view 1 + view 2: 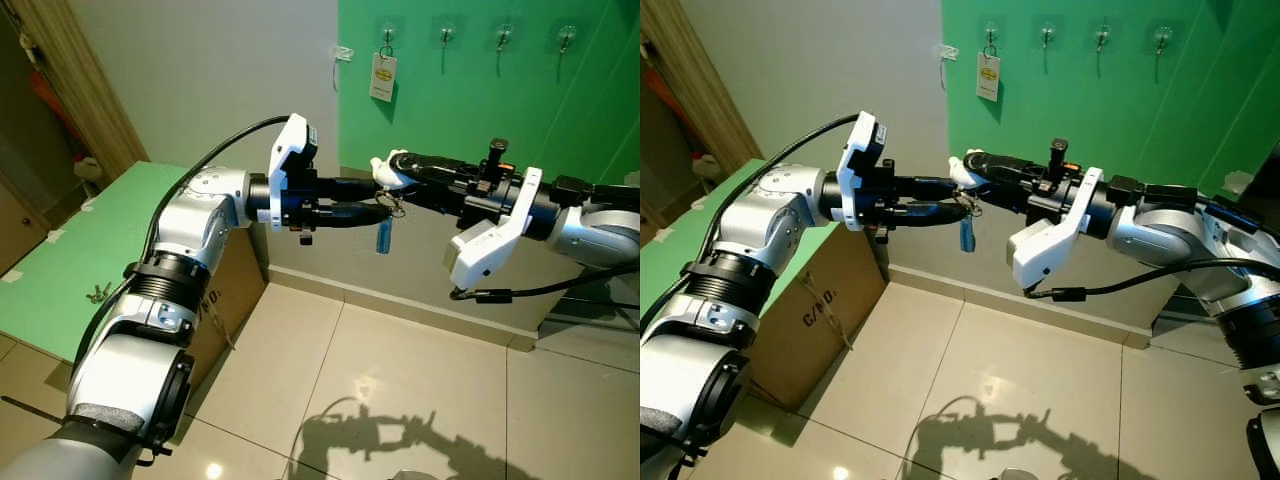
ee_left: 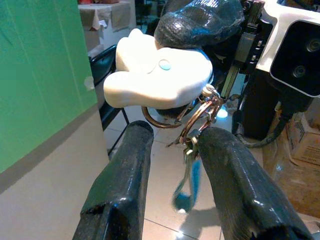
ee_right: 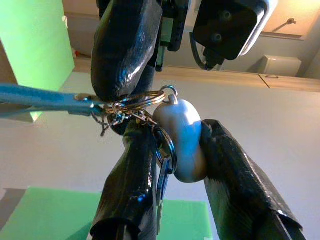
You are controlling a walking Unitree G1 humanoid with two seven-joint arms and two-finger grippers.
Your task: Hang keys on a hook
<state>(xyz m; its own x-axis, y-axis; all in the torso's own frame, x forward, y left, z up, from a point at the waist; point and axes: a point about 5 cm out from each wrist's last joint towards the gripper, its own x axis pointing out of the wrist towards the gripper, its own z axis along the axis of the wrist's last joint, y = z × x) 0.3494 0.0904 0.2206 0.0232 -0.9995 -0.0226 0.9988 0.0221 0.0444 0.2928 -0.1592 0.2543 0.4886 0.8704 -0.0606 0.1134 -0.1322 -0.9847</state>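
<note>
A key bunch hangs in mid-air between my two grippers: a white charm (image 1: 388, 170), metal rings (image 2: 197, 117) and a blue strap (image 1: 383, 237) dangling below. My right gripper (image 1: 386, 166) reaches in from the right and is shut on the white charm (image 3: 182, 137). My left gripper (image 1: 384, 200) comes from the left, just under it. Its fingers (image 2: 125, 170) stand open, one on each side of the rings, and one fingertip touches them. Several hooks (image 1: 447, 35) line the green wall above and behind. The leftmost hook (image 1: 386, 36) carries a white tag (image 1: 383, 76).
A green table (image 1: 70, 260) stands at the left with another small key bunch (image 1: 98, 292) on it. A cardboard box (image 1: 815, 300) sits under the table's end. Tiled floor lies below the arms. A black chair frame (image 1: 590, 320) stands at the right.
</note>
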